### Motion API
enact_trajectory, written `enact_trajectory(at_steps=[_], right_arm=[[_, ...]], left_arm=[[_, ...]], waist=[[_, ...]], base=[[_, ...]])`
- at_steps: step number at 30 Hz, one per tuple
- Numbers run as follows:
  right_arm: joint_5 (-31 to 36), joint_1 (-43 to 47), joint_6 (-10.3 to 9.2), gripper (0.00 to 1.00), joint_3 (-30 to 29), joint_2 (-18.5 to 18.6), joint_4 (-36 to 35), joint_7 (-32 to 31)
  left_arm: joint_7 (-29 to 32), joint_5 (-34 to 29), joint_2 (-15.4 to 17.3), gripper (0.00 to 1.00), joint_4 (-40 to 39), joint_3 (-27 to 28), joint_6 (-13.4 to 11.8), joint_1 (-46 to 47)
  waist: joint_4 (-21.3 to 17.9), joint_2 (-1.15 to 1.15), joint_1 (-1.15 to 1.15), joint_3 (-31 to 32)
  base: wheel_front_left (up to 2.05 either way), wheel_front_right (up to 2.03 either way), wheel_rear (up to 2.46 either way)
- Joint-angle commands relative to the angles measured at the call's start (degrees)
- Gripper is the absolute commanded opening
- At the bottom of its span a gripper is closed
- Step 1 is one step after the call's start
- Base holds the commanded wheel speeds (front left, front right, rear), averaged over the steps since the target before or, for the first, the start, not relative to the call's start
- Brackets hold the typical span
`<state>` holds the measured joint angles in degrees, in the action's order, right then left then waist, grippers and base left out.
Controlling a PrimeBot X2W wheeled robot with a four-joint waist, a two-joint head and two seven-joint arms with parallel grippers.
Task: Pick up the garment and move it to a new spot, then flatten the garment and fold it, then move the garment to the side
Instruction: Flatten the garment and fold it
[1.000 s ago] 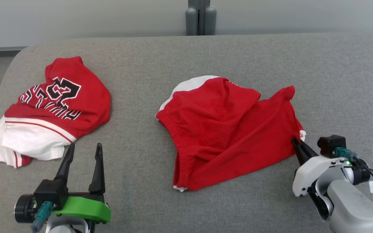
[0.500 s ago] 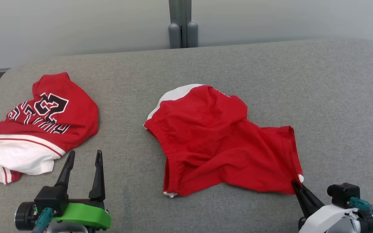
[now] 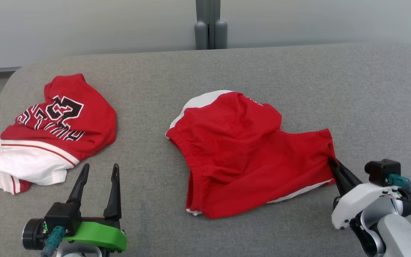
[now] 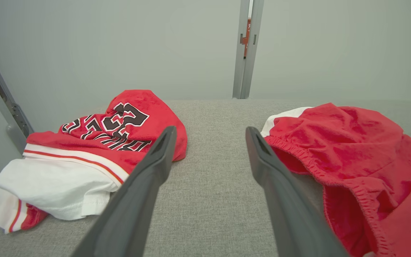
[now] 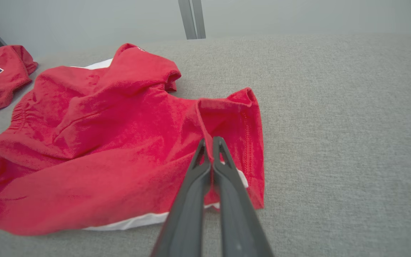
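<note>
Red shorts [image 3: 241, 150] lie crumpled on the grey table [image 3: 334, 89], long axis running leftward from the right end effector [image 3: 331, 161], which pinches their hem; waistband faces the wide-open, empty left end effector [image 3: 100, 169].

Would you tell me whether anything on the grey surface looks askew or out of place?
Nothing looks damaged, but the red shorts lie rumpled, with one leg hem pinched in the shut right gripper and a white strip peeking out underneath. The red jersey at the left is a crumpled heap.
</note>
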<state>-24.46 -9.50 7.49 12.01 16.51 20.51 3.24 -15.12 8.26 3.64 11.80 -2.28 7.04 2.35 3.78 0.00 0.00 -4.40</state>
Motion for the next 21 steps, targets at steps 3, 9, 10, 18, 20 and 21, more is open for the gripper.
enact_trajectory(at_steps=[3, 9, 10, 18, 20, 21], right_arm=[[0.1, -5.0, 0.00, 0.00, -0.4, -0.6, 5.7, 1.1], [0.1, -12.6, 0.00, 0.00, 0.0, -2.2, 17.5, 3.3], [0.1, -13.8, 0.00, 0.00, 0.4, -2.3, 19.4, 4.0], [-0.9, -16.5, 0.00, 1.00, 3.0, -2.8, 25.1, 10.8], [-1.2, -15.4, 0.00, 1.00, 3.1, -2.4, 24.3, 11.5], [-1.2, -14.9, 0.00, 1.00, 3.2, -2.3, 23.6, 11.7]], left_arm=[[0.0, 0.0, 0.0, 1.00, 0.3, -0.3, 0.1, 1.3], [0.0, 0.0, -0.1, 1.00, 0.5, -0.5, 0.2, 2.3], [0.0, 0.0, -0.1, 1.00, 0.5, -0.5, 0.2, 2.5], [0.0, -0.1, -0.1, 1.00, 1.0, 0.1, 0.1, 1.8], [0.0, -0.2, 0.0, 1.00, 1.0, 0.5, 0.0, 1.3], [0.0, -0.2, 0.1, 1.00, 0.9, 0.7, 0.0, 1.1]], waist=[[1.3, 0.00, 0.00, -1.0], [2.3, 0.00, 0.00, -2.3], [2.5, 0.00, 0.00, -2.4], [1.4, 0.00, 0.00, -1.5], [0.8, 0.00, 0.00, -0.8], [0.6, 0.00, 0.00, -0.5]], base=[[0.00, 0.00, 0.00], [0.00, 0.00, 0.00], [0.00, 0.00, 0.00], [0.00, 0.00, 0.00], [0.00, 0.00, 0.00], [0.00, 0.00, 0.00]])
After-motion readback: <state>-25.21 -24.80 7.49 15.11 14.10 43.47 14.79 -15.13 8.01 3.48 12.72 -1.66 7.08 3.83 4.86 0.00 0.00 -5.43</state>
